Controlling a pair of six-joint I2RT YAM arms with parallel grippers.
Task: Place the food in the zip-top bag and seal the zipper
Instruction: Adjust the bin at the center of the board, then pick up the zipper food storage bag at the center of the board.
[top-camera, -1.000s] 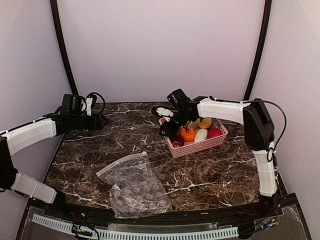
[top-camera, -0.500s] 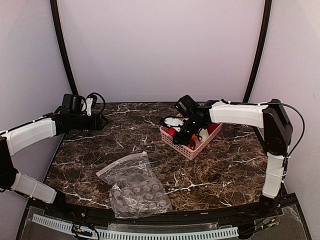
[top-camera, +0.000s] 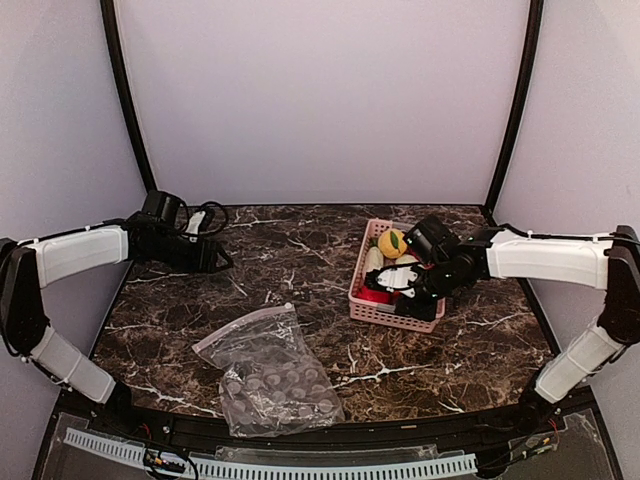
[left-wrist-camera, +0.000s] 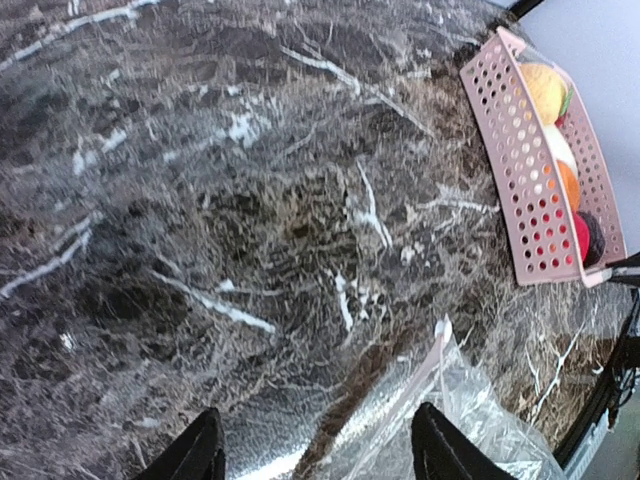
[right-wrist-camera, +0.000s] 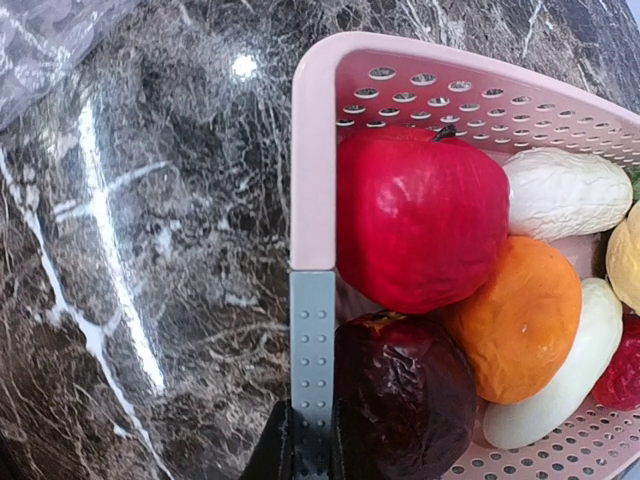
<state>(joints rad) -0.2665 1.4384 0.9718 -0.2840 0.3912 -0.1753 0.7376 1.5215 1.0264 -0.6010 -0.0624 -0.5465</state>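
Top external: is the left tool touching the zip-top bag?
No, the left tool sits near the back left, clearly apart from the zip-top bag lying by the near edge.

Seen from overhead, the right gripper (top-camera: 405, 288) sits over the pink basket (top-camera: 385, 312), its fingertips out of sight and much of the food (top-camera: 391, 243) covered beneath it. At the right wrist, the basket rim disappears under a grey finger pad (right-wrist-camera: 312, 370). The dark red piece (right-wrist-camera: 405, 400) runs off the bottom edge, the yellow fruit (right-wrist-camera: 626, 262) off the right. The left gripper (left-wrist-camera: 318, 455) shows only two dark fingertips at the frame's bottom edge, which also cuts off the zip-top bag (left-wrist-camera: 480, 420).
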